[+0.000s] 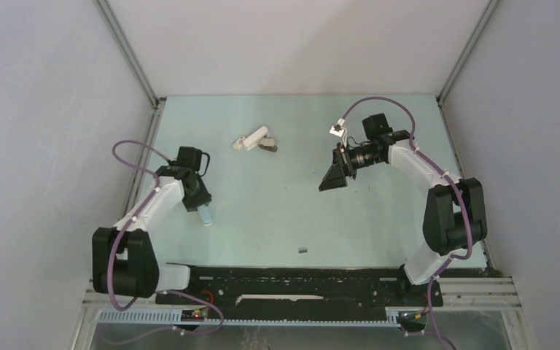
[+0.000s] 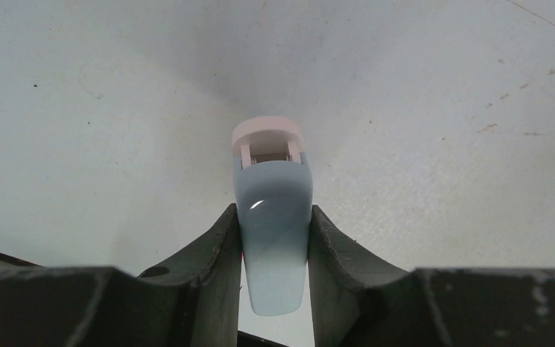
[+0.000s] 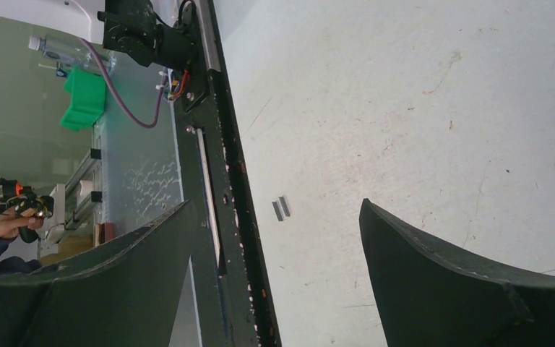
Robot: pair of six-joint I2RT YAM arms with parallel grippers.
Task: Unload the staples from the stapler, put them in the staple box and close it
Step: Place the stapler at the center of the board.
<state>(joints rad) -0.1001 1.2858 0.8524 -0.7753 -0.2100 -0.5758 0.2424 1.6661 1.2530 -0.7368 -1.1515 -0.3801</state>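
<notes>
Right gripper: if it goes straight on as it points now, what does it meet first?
Probably the table, close to the staples beside the black rail; the open right gripper has nothing nearer in line. Depth is unclear.

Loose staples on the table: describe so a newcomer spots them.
Find the black rail along the near edge of the table. Just beyond its middle lie the staples: tiny dark grey strips, lying alone, far smaller than the pale blue stapler.

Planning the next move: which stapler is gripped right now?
The light blue stapler, clamped in the left gripper; the white stapler lies loose farther back.
</notes>
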